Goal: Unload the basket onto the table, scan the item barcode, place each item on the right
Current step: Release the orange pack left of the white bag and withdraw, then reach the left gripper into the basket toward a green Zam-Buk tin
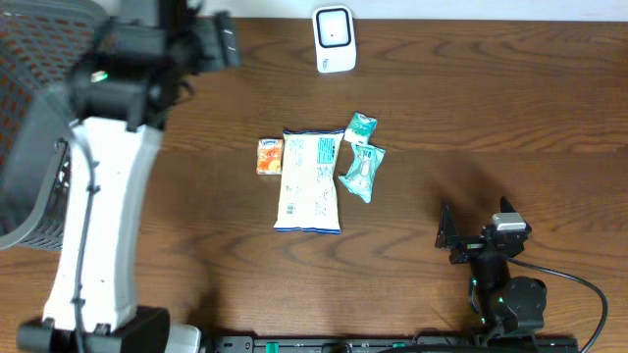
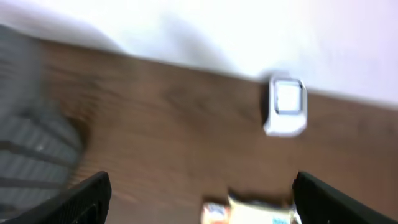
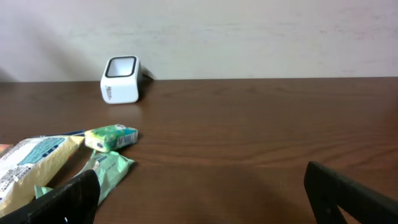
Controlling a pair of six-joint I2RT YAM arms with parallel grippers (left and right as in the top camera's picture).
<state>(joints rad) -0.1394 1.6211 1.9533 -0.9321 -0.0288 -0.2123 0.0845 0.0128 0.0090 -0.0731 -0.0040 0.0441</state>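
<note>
White box-shaped barcode scanner point(image 1: 334, 39) upright at far edge of dark wooden table point(image 1: 491, 118), well apart from goods. White-and-blue printed snack bag point(image 1: 310, 180) flat mid-table. Small orange packet point(image 1: 270, 156) just beside its left. Green plastic packet point(image 1: 360, 126) and longer green sachet point(image 1: 361, 172) on its right. Print too small to read. Grey mesh basket point(image 1: 29, 147) far left. Left gripper point(image 2: 202, 190): fingers wide apart, empty. Right gripper point(image 3: 205, 193): spread wide, empty.

The dark brown wooden table point(image 1: 471, 118) is smooth, its grain under a faint sheen. The white boxy plastic scanner point(image 1: 334, 39) looks glossy. The white-and-blue film snack bag point(image 1: 309, 181) and the long green film packet point(image 1: 361, 172) are crinkled and shiny. The grey plastic mesh basket point(image 1: 29, 147) looks matt.
</note>
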